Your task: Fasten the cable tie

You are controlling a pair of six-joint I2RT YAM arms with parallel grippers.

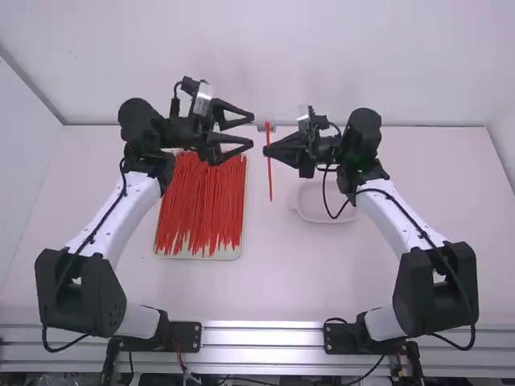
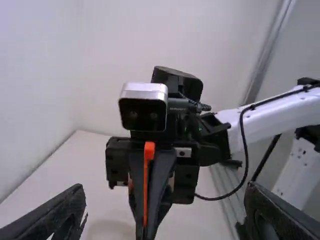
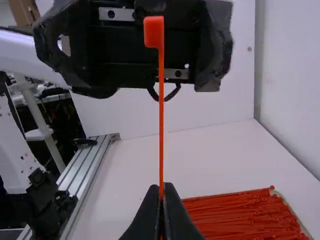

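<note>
A single red cable tie (image 1: pixel 269 165) is held off the table between the two arms, with my right gripper (image 1: pixel 269 149) shut on its strap partway along. In the right wrist view the strap (image 3: pixel 161 130) runs straight out from the closed fingers (image 3: pixel 150 215) to its square head (image 3: pixel 154 32). My left gripper (image 1: pixel 252 129) faces it from the left, open, its fingertips just short of the tie's head end. In the left wrist view its two fingers (image 2: pixel 50 222) stand wide apart, with the tie (image 2: pixel 148 185) and the right gripper (image 2: pixel 150 200) between them, farther off.
A flat tray (image 1: pixel 238 251) heaped with dozens of red cable ties (image 1: pixel 201 205) lies under the left arm; the same ties (image 3: pixel 245 215) appear in the right wrist view. A white dish (image 1: pixel 318 211) sits below the right gripper. White walls close in the table at the back and sides.
</note>
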